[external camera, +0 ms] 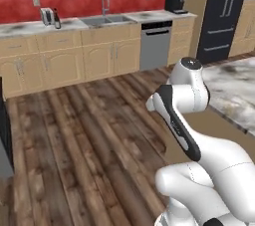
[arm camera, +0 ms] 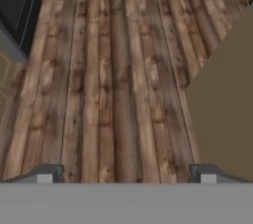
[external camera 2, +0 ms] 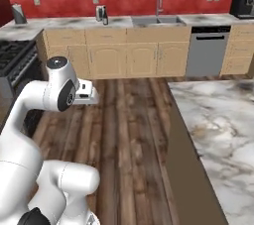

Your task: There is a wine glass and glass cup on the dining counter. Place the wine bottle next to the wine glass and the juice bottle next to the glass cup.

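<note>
My gripper (arm camera: 127,176) hangs over the bare wooden floor, its two dark fingertips (arm camera: 47,173) wide apart with nothing between them, so it is open. The arm is folded close to the base, the hand (external camera 2: 85,92) held out in front, well above the floor. The dining counter (external camera: 234,90) (external camera 2: 218,125), a veined marble slab, lies to my right; its tan side (arm camera: 227,104) is at the right of the hand view. A slim dark bottle, likely the wine bottle (external camera: 56,19) (external camera 2: 105,16), stands far off on the back worktop by the toaster (external camera: 46,16). The wine glass, glass cup and juice bottle are out of view.
Tan cabinets with a sink (external camera: 104,20) (external camera 2: 158,20) and a grey dishwasher (external camera: 155,46) (external camera 2: 208,50) line the back wall. A black fridge (external camera: 224,13) stands at the right, a stove (external camera 2: 15,55) at the left. Wooden floor (external camera: 89,135) spreads between.
</note>
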Tool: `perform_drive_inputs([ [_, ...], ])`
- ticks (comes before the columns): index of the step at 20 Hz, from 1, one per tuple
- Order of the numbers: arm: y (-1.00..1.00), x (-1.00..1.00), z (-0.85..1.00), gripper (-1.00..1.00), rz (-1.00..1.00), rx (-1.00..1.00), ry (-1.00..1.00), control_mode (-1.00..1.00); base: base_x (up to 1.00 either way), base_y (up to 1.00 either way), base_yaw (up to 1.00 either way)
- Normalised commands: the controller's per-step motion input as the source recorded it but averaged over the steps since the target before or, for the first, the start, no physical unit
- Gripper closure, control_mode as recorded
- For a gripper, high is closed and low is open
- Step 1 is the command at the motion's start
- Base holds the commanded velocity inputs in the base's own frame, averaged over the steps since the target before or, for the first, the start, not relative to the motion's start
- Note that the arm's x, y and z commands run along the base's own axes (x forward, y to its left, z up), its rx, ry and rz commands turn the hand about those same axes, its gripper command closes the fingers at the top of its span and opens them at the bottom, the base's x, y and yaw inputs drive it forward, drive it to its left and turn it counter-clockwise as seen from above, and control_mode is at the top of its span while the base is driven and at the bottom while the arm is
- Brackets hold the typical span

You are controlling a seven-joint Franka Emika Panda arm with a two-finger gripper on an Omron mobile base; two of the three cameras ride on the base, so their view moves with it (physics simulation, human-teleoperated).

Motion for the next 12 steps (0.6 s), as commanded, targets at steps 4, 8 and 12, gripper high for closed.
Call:
perform_drive_inputs([
  [4, 0.00, 0.00, 0.00, -1.00, 0.00, 0.00, 0.00, 1.00, 0.90, 0.34, -0.13],
  [8, 0.00, 0.00, 0.00, -1.00, 0.00, 0.00, 0.00, 1.00, 0.91, 0.34, -0.11],
  [12, 0.00, 0.00, 0.00, -1.00, 0.00, 0.00, 0.00, 1.00, 0.93, 0.34, -0.08],
])
